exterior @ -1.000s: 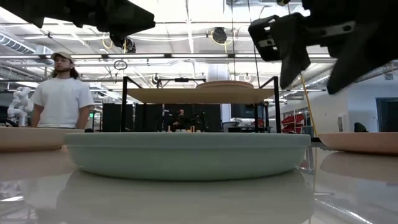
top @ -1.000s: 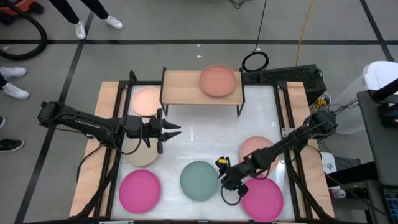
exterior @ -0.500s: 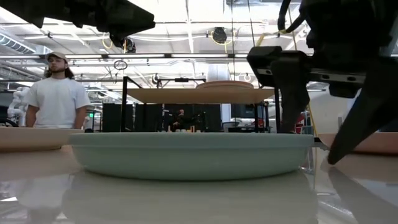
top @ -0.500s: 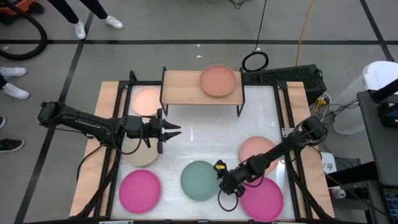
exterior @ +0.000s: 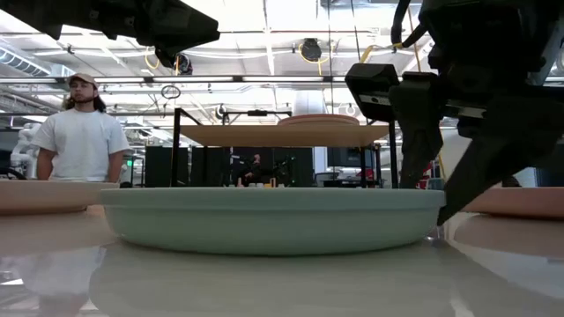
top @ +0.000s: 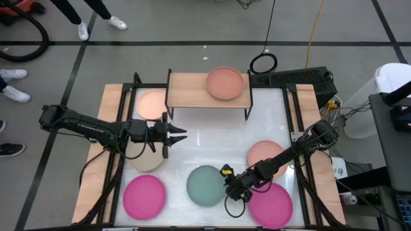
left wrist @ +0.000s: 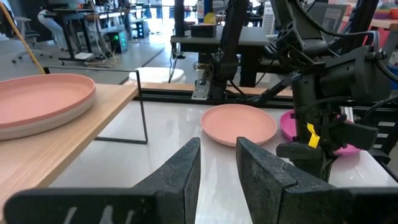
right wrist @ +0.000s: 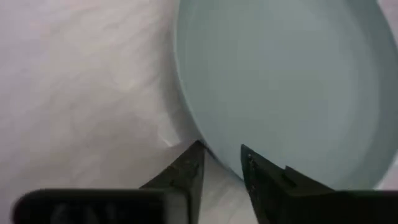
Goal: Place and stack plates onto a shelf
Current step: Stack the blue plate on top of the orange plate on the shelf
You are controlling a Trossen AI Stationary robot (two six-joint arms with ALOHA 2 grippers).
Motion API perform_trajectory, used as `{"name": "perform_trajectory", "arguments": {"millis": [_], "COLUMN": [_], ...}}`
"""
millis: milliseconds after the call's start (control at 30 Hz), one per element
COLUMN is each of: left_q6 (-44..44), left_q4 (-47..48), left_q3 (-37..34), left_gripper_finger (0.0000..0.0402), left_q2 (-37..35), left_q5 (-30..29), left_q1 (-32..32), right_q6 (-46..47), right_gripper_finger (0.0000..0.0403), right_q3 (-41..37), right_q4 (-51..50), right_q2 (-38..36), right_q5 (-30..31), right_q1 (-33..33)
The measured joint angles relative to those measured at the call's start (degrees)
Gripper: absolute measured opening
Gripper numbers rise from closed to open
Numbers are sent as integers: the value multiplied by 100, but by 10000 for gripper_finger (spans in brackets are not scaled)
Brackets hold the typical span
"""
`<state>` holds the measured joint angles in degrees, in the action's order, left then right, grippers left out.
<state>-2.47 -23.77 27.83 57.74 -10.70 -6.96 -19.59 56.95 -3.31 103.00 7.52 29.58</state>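
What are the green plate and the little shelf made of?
The green plate looks like matte plastic or glazed ceramic: its surface is smooth, even in colour and without shine, so I can't say which. The shelf has a pale board that looks like wood, going by its light tan surface, on thin black legs that look like metal.

High view looks straight down; low view level at table height, close behind green plate (exterior: 269, 216), shared with high view (top: 206, 185).
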Motion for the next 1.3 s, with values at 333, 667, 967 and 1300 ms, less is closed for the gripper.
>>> {"name": "perform_trajectory", "arguments": {"millis": [333, 667, 967, 1300], "left_q6": [-73, -84, -25, 209], "left_q4": [-2, -37, -324, -354], "left_q3": [0, 2, 2, 6], "left_gripper_finger": [108, 108, 108, 108], "left_q2": [0, 0, 0, 0], "left_q5": [0, 0, 0, -54], "left_q1": [0, 2, 7, 32], "right_q6": [-9, -781, -1581, -868], "right_gripper_finger": [5, 1, 1, 0], "right_q3": [-9, -9, -9, 773], "right_q4": [258, 219, 401, -38], "right_q2": [-2, -702, -2373, -2856], "right_q5": [-8, 1274, 2419, 335], "right_q1": [-30, -184, -1470, -4244]}}
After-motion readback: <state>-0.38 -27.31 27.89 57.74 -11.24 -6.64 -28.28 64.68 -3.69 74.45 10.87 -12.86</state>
